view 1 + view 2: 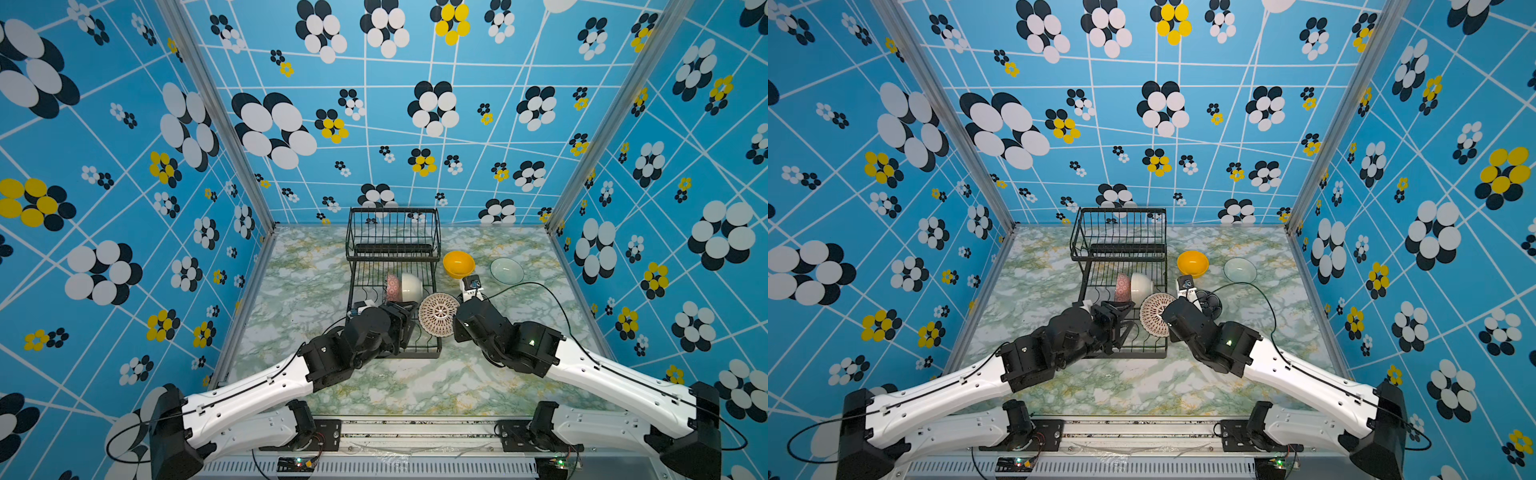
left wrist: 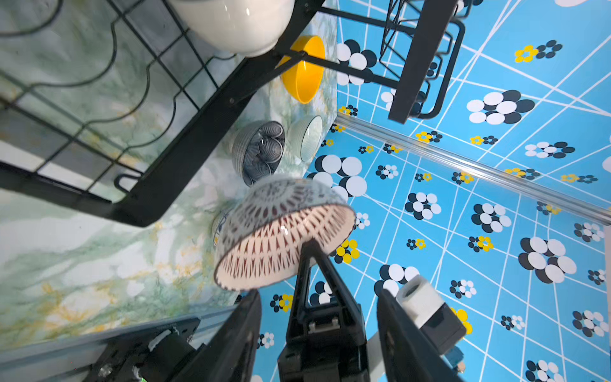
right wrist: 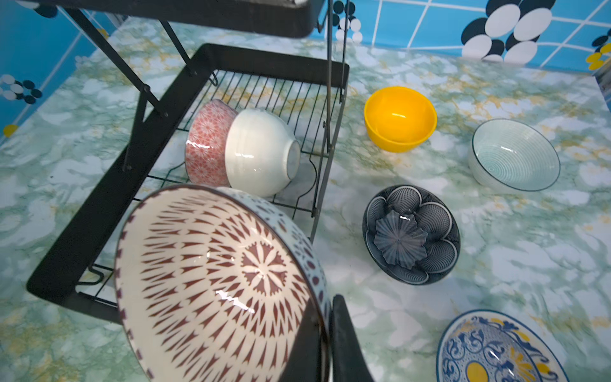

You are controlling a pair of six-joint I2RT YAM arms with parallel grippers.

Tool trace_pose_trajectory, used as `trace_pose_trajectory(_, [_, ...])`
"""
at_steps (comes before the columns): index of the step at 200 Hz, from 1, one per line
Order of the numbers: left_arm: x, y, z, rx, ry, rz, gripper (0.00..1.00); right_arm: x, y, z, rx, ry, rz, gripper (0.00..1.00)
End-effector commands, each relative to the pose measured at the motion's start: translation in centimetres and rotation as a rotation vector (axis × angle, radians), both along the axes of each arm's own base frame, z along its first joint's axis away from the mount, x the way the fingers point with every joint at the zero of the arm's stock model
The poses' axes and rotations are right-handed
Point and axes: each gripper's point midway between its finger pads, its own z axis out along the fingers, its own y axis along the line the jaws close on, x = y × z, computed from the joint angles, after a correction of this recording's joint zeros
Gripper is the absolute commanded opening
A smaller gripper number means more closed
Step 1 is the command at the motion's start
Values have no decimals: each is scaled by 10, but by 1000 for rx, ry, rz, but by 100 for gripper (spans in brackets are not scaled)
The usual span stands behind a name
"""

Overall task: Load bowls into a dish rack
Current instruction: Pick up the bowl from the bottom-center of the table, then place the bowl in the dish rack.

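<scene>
Left arm reaches in over the near end of the dish rack (image 1: 419, 354). My left gripper (image 1: 409, 318) points right, toward the patterned bowl (image 1: 438, 314). In the left wrist view its jaws stand partly apart and grip nothing. One fingertip (image 2: 254, 296) sits just beside the bowl's rim; I cannot tell if it touches.

The rack is black wire and stands mid worktop (image 1: 299, 291), with the raised basket at the far end and the flat tray nearer. Two bowls stand on edge in the tray and lean together. The pink bowl (image 3: 205, 145) is on the left. The cream bowl (image 3: 261, 152) touches it on the right, its foot facing right.

The patterned bowl, white with dark red marks, is held on edge at the tray's right rail, toward the near end. Its inside faces the top cameras. I cannot tell whether it touches the rack.

My right gripper (image 3: 327, 334) has its jaws closed tight on that bowl's rim, one finger inside and one outside.

Four bowls sit upright on the worktop right of the rack:
- The navy bowl (image 3: 411, 234) is just right of the held bowl.
- The yellow bowl (image 1: 458, 264) is farther back, near the rack's right side.
- The pale ringed bowl (image 1: 506, 270) is right of the yellow one and apart from it.
- The blue-and-yellow bowl (image 3: 496, 350) is nearest. I see it clearly only in the right wrist view, cut off by the frame edge.
</scene>
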Motion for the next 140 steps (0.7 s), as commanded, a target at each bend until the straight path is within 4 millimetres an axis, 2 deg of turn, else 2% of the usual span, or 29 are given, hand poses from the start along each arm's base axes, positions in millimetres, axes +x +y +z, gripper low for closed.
trace_pose_trajectory(1, [13, 10, 31, -90, -19, 168, 57, 12, 11, 22, 40, -132, 26, 0])
trace_pose_trajectory(52, [20, -6, 37, -157, -27, 216, 55, 16, 39, 20, -5, -141, 136, 0])
trace_pose_trajectory(63, [22, -4, 37, -145, -26, 233, 54, 17, 44, 20, -5, -148, 141, 0])
trace_pose_trajectory(89, [29, 9, 34, -144, -34, 308, 44, 18, 51, 23, 17, -171, 156, 0])
trace_pose_trajectory(116, [37, 18, 31, -129, -35, 347, 44, 18, 56, 20, -10, -171, 163, 0])
trace_pose_trajectory(121, [38, 19, 29, -126, -28, 351, 40, 19, 56, 20, -15, -175, 162, 0])
trace_pose_trajectory(140, [40, 22, 23, -125, -8, 365, 39, 18, 58, 23, -35, -198, 164, 0])
